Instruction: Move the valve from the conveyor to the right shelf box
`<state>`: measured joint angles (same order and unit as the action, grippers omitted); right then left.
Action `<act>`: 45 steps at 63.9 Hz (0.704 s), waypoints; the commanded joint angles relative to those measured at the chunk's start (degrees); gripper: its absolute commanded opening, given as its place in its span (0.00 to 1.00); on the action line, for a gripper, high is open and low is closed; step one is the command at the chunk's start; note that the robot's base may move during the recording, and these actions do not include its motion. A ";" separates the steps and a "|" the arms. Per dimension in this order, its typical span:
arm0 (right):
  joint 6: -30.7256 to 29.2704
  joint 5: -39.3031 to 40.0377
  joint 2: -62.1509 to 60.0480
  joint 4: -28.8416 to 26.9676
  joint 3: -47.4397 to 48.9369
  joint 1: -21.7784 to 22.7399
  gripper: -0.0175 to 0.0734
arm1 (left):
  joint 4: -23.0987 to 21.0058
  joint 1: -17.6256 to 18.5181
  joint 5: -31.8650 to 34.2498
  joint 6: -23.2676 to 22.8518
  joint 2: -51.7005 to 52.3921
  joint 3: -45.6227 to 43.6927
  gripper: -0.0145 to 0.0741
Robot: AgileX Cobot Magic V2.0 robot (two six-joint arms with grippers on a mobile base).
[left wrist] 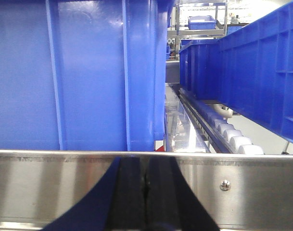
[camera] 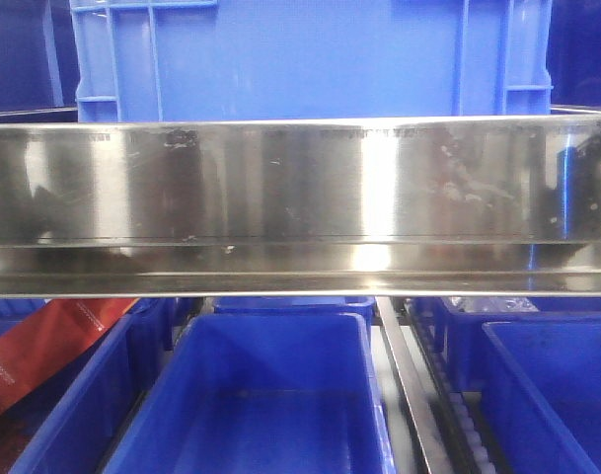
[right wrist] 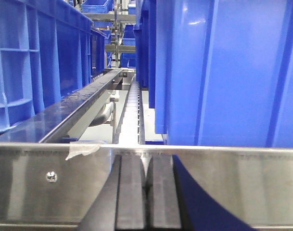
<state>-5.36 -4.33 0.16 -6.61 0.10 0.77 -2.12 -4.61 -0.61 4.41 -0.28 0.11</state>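
You see a broad stainless-steel shelf rail across mid-frame, brushed and glossy, with smudges. Above and below it, the blue plastic crates look smooth and semi-glossy. At lower centre, each wrist view shows matt black claw fingers.

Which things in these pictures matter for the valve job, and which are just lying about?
Job:
- right shelf
- blue shelf boxes
- left gripper and right gripper, both closed and empty

The valve and conveyor are not visible.

Lying about:
- red strip
- tape scrap

Flat black jaws on left gripper and right gripper
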 commanded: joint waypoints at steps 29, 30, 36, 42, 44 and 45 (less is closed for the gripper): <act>-0.14 1.54 -0.16 0.66 -0.10 -0.20 0.01 | -0.42 -0.18 1.28 -0.32 0.28 -0.11 0.04; -0.14 1.54 -0.16 0.66 -0.10 -0.20 0.01 | -0.42 -0.18 1.28 -0.32 0.28 -0.11 0.04; -0.14 1.54 -0.16 0.66 -0.10 -0.20 0.01 | -0.42 -0.18 1.28 -0.32 0.28 -0.11 0.04; -0.14 1.54 -0.16 0.66 -0.10 -0.20 0.01 | -0.42 -0.18 1.28 -0.32 0.28 -0.11 0.04; -0.14 1.54 -0.16 0.66 -0.10 -0.20 0.01 | -0.42 -0.18 1.28 -0.32 0.28 -0.11 0.04; -0.14 1.54 -0.16 0.66 -0.10 -0.20 0.01 | -0.42 -0.18 1.28 -0.32 0.28 -0.11 0.04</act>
<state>-5.36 -4.33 0.16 -6.39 0.10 0.77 -2.12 -4.61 -0.61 4.41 -0.28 0.11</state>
